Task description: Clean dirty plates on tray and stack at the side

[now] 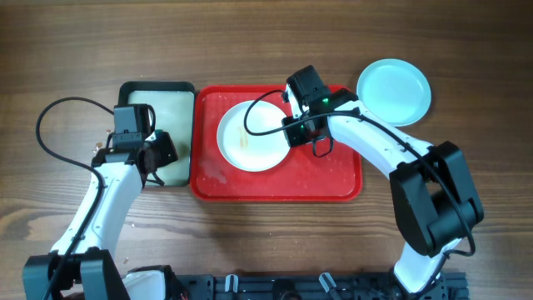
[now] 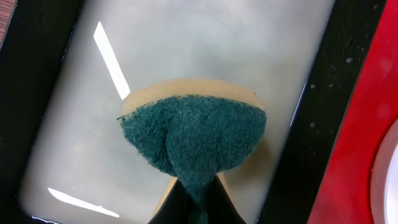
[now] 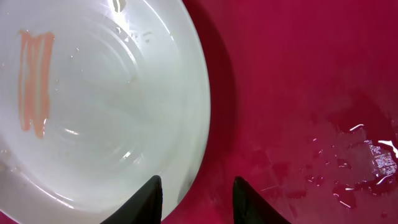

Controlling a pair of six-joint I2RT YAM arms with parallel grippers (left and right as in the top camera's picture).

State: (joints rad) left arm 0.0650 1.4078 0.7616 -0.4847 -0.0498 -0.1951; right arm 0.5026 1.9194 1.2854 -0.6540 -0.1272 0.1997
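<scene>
Overhead first: the left claw [image 1: 160, 152] hangs over the black-rimmed tray [image 1: 155, 88], above its pale inside; just to that claw's right, the red tray [image 1: 275, 193] lies on the worktop [image 1: 250, 42]. The right claw [image 1: 297, 131] is down inside the red tray, with the white plate [image 1: 250, 137] directly to its left and the plate's edge right at its fingertips; a turquoise plate [image 1: 394, 90] sits on the bare worktop off to this claw's right and a little beyond it, clear of the red tray.

Left wrist now: the left claw [image 2: 193, 202] is pinched tight on a sponge [image 2: 193, 140], green scouring face towards the camera with a tan layer behind; the sponge bulges out ahead of the fingertips, over the pale floor of the black-rimmed tray; the red tray's wall runs along the right side.

Right wrist: the right claw [image 3: 198, 198] stands partly open, gripping nothing; the white plate's rim passes into the gap, one finger over the plate and the other over red plastic; ahead and to the left on the plate there's an orange smear [image 3: 34, 81]; water drops [image 3: 360, 152] glisten on the tray floor to the claw's right.
</scene>
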